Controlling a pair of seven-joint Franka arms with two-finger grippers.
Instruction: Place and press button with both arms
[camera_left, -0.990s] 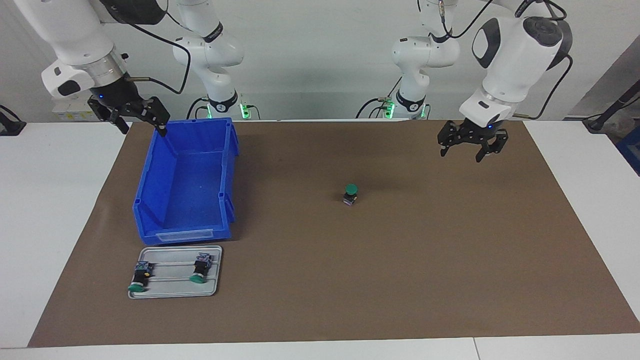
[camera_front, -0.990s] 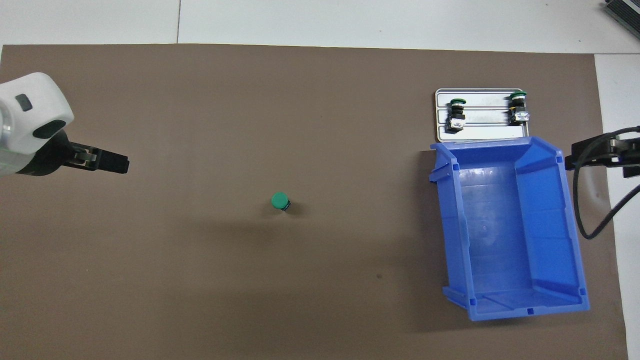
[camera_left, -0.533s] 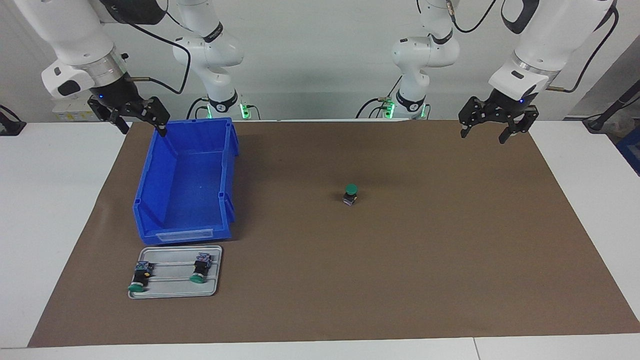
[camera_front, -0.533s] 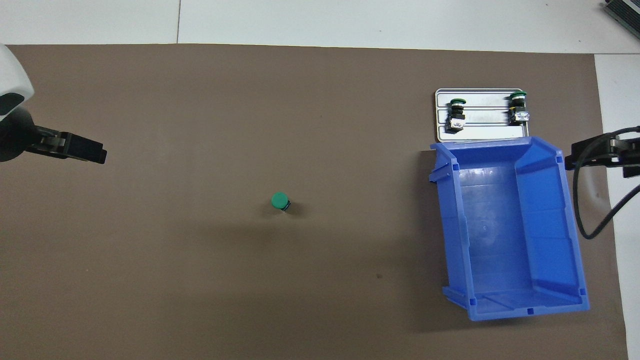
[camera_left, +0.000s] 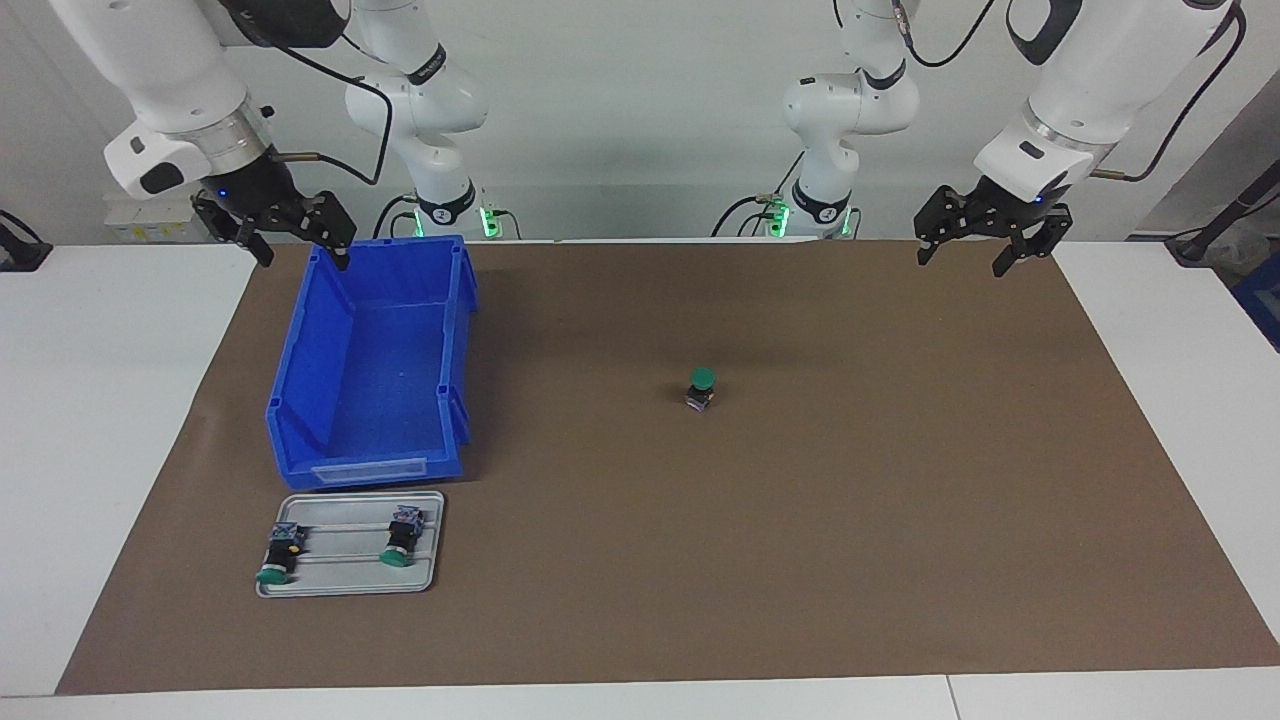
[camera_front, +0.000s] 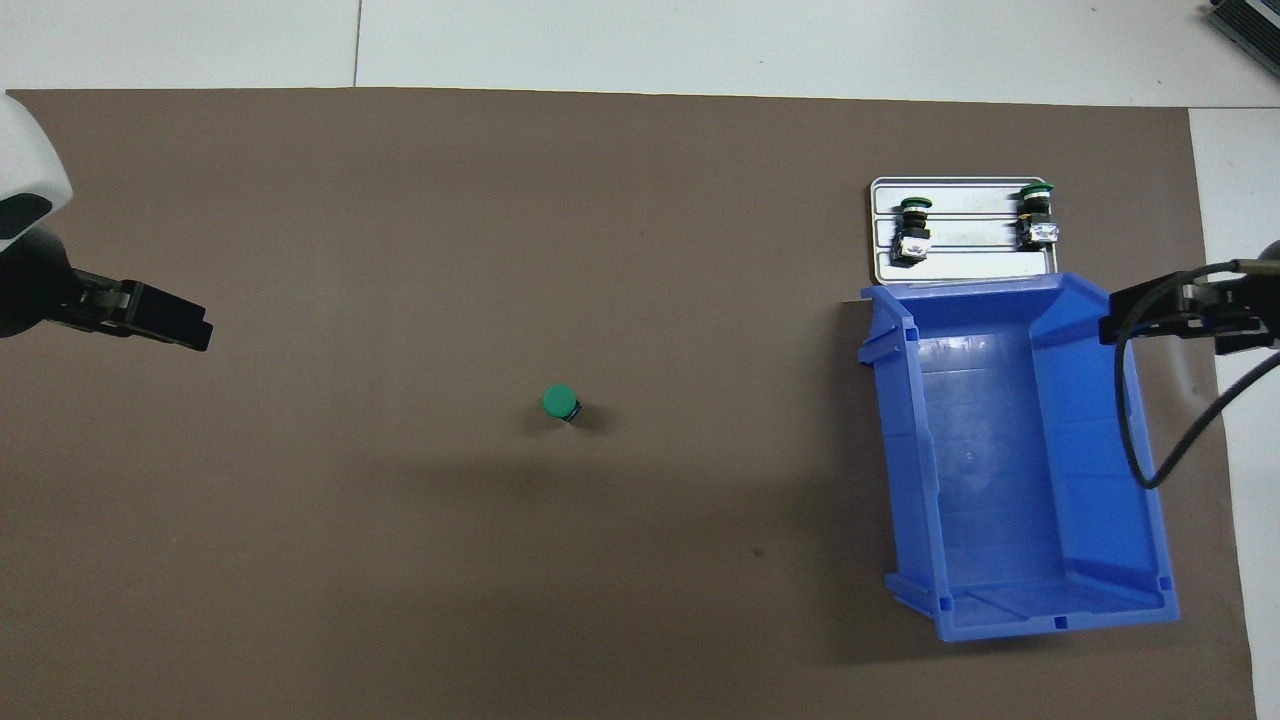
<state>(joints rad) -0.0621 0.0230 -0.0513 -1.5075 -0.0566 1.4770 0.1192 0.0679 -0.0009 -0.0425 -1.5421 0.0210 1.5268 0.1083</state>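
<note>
The button (camera_left: 702, 388) stands upright on the brown mat, green cap up, near the table's middle; it also shows in the overhead view (camera_front: 561, 403). My left gripper (camera_left: 960, 260) is open and empty. It hangs in the air over the mat's edge at the left arm's end, well apart from the button, and shows in the overhead view (camera_front: 180, 325). My right gripper (camera_left: 300, 257) is open and empty, raised over the outer wall of the blue bin (camera_left: 300, 350) at the right arm's end. It shows in the overhead view (camera_front: 1125, 325).
The blue bin (camera_front: 1140, 480) is open-topped with nothing in it. A grey tray (camera_left: 345, 585), farther from the robots than the bin, holds two similar buttons lying down (camera_left: 280, 553) (camera_left: 400, 535). The tray also shows in the overhead view (camera_front: 965, 268).
My left gripper rose and drew back toward the left arm's end of the table, then almost stopped. My right gripper shifted slightly over the bin's wall. The button has not moved.
</note>
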